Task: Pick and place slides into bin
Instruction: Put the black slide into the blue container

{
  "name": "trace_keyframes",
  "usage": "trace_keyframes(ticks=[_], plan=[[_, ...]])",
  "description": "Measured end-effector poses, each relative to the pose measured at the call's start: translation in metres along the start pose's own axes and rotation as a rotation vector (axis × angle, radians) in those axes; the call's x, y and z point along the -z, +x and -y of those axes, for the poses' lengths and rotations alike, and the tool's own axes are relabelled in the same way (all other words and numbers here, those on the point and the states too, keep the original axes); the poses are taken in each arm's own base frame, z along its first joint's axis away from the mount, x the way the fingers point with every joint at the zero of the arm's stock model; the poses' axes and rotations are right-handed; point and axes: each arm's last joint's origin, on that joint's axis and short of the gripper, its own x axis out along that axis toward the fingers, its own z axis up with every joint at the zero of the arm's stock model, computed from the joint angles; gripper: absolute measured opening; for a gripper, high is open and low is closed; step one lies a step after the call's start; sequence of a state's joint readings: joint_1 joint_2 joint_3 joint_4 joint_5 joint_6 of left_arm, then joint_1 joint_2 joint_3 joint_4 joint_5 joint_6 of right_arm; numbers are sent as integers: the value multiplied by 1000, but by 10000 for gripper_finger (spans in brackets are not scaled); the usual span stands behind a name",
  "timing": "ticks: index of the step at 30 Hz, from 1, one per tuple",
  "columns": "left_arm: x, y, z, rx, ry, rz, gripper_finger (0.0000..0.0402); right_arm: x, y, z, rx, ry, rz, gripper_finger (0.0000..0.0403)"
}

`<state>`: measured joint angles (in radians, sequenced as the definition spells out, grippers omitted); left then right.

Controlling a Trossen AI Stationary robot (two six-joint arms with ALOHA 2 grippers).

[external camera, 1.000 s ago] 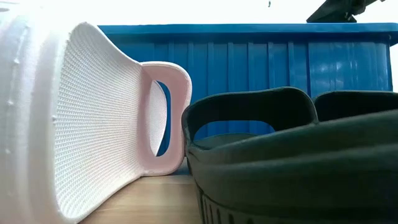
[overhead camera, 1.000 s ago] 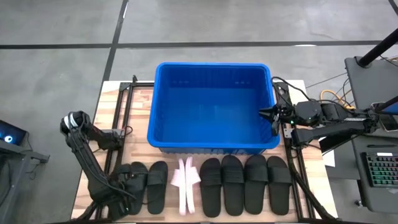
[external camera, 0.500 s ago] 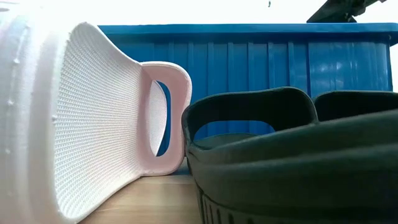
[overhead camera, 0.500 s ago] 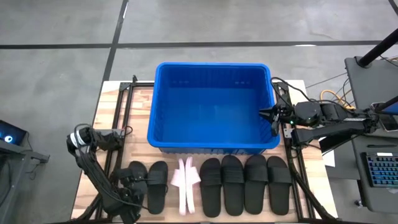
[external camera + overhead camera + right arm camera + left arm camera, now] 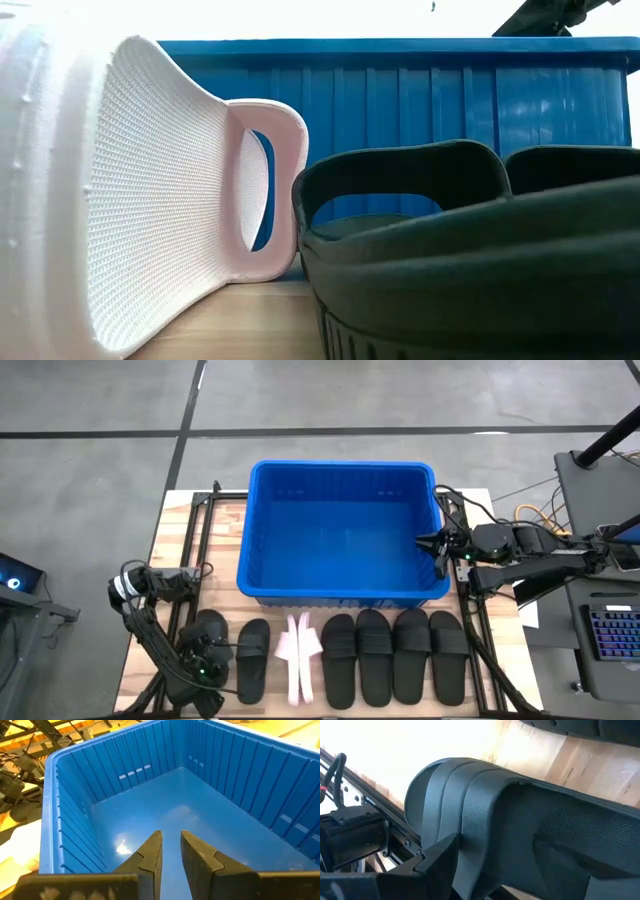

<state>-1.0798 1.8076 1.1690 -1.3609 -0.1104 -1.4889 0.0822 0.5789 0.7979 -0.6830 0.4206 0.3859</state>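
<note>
The blue bin (image 5: pixel 340 535) stands at the table's middle; it also shows in the low view (image 5: pixel 420 95). Along the near edge lie several black slides (image 5: pixel 395 655) and a pale pink pair (image 5: pixel 298 655) standing on their side edges. My left gripper (image 5: pixel 203 663) is open over the leftmost black slide (image 5: pixel 209 632), which fills the left wrist view (image 5: pixel 520 820). My right gripper (image 5: pixel 428 545) hovers over the bin's right rim, empty, its fingers (image 5: pixel 150 855) almost together with a narrow gap. My left gripper is at the strap of the leftmost black slide, coming from above. One finger (image 5: pixel 435 860) lies against the slide's curved edge (image 5: pixel 465 845); the other finger is over the slide's footbed.
A second black slide (image 5: pixel 252 658) lies just right of the leftmost one. Black frame rails (image 5: pixel 195 530) run along both table sides. Cables and a keyboard (image 5: pixel 610 630) sit off the table's right. In the low view a pink slide (image 5: pixel 150 200) and a black slide (image 5: pixel 470 260) stand close to the camera.
My left arm's elbow has dropped toward the near edge while its gripper stays over the leftmost black slide. The slide's far end has shifted a little toward the table's left, away from its neighbour.
</note>
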Motion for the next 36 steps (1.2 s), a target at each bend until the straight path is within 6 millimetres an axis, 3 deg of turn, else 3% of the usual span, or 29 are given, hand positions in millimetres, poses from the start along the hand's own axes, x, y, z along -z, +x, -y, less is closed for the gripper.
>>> trace_keyframes(ticks=[16, 36], plan=[[-5, -28, 4, 89, -8, 90, 238, 0, 0, 0, 1, 6, -1, 61], [1, 19, -18, -166, 27, 86, 233, 0, 0, 0, 1, -3, -1, 60]])
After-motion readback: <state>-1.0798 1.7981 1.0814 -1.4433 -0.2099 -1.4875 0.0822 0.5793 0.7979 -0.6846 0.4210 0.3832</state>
